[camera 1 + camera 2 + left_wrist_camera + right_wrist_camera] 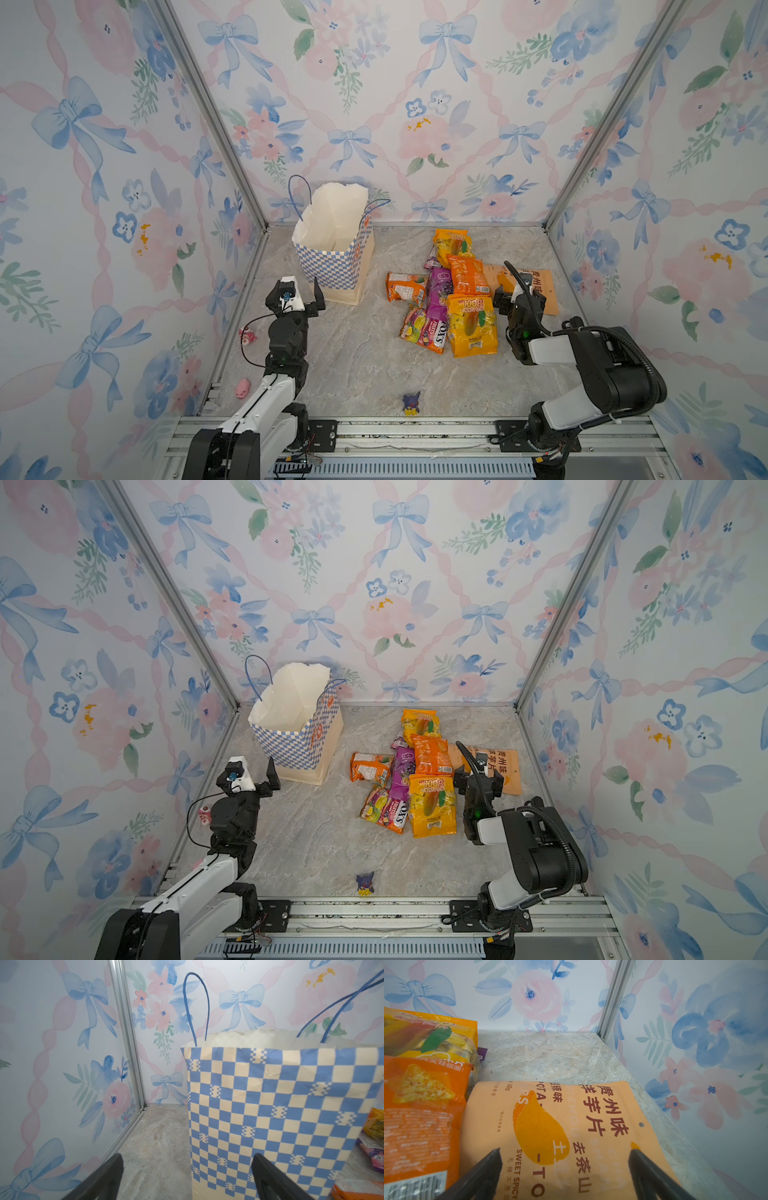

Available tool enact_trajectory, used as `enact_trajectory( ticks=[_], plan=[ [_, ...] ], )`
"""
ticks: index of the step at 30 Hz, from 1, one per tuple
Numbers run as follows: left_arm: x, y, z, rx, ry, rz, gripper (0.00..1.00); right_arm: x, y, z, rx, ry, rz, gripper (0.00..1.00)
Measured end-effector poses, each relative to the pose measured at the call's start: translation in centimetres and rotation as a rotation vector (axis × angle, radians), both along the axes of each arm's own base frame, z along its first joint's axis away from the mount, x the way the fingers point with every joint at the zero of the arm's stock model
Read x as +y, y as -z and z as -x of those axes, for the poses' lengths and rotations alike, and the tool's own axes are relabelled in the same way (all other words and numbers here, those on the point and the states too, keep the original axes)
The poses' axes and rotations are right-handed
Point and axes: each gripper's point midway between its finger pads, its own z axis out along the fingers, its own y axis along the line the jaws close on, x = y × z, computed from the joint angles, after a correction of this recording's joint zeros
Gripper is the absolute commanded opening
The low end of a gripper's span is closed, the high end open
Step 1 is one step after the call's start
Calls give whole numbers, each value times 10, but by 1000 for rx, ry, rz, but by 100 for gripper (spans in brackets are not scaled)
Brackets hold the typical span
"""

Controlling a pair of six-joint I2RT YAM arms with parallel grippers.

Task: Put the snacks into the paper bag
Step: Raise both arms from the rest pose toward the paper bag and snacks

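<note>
Nothing looks packed yet. Near left, the left gripper (187, 1176) stands spread and empty; near right, the right gripper (566, 1167), also spread, is poised over a flat peach crisp packet (571, 1122). The glossy orange, yellow and purple snack packets (440, 291) lie heaped right of centre on the marbled table (353, 361); far left, the upright blue-checkered paper bag (332, 266) shows only white inside.

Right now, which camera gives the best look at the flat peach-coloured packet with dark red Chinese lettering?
The right wrist view: the flat peach-coloured packet fills it, lettering readable. In both top views the right arm hides much of it. The left wrist view misses it.
</note>
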Motion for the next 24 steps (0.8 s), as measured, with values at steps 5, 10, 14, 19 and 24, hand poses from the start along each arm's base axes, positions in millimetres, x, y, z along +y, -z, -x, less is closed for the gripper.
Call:
enact_trajectory(
  ticks=[5,10,14,19,24],
  plan=[
    [-2,-25,15,-57,8,7,98,0,0,0,-1,-1,0,97],
    [-2,-53,20,-101,-1,17,98,3,-1,2,0,-20,-2,97],
    [-3,-58,15,-83,0,16,98,5,-25,6,7,-26,11,97],
    [-2,-54,9,-33,-12,13,98,11,-131,-3,-105,-42,-4,96],
    [9,-78,6,-19,-79,38,98,23,-210,-1,-112,-105,-37,97]
  ],
)
